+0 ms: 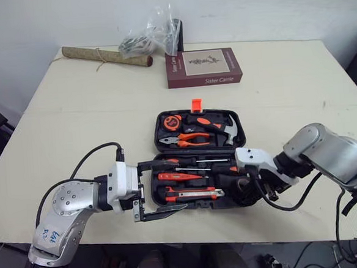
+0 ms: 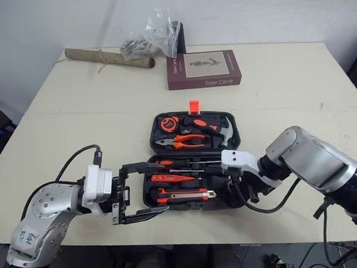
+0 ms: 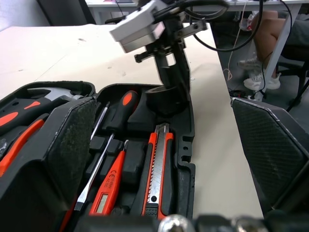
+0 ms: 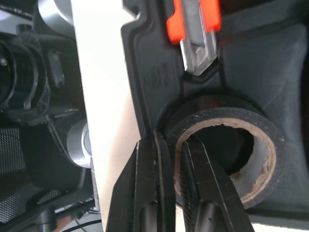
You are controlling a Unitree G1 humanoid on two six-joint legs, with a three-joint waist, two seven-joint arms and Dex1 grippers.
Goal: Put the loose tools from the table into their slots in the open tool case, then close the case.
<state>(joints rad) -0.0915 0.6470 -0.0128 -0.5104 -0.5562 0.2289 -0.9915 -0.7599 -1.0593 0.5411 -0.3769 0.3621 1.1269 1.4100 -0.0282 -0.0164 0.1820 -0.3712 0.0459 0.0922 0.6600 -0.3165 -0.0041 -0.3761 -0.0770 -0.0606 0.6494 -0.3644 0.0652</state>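
Right claw pinched shut on the wall of the tape roll: one finger inside the brown cardboard core, one against the smooth black winding. The roll sits in a round recess at the right end of the moulded plastic case, near half, just beside the knife and its steel tip. Left claw open, textured pads straddling that half's left end by the screwdrivers; far half holds hammer and pliers.
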